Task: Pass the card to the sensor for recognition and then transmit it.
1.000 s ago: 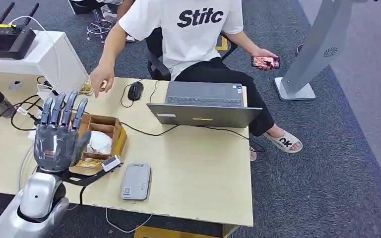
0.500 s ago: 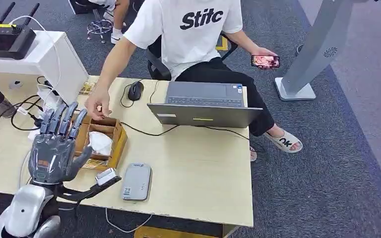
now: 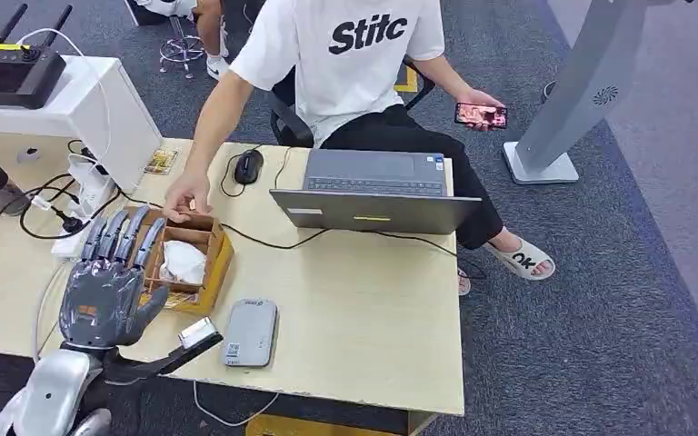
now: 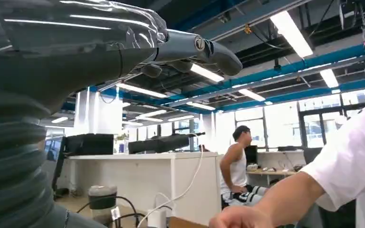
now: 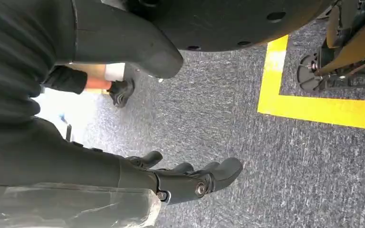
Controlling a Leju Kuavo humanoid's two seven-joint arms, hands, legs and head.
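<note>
Left hand [image 3: 109, 282] raised over the near-left part of the desk [image 3: 363, 309], fingers spread and straight, holding nothing — palm away from the camera. The cardboard box [image 3: 186, 259] is the landmark: the hand hovers just on its near-left side, fingertips over its left wall. A person's hand [image 3: 184, 195] reaches to the box's far edge, pinching something small; whether that is the card I cannot tell. Grey sensor [image 3: 251, 332] lies flat on the near-right of the box, long axis running away from the robot. Right hand [image 5: 190, 178] hangs by the floor, fingers loosely apart, empty — so the left is clearly nearer.
</note>
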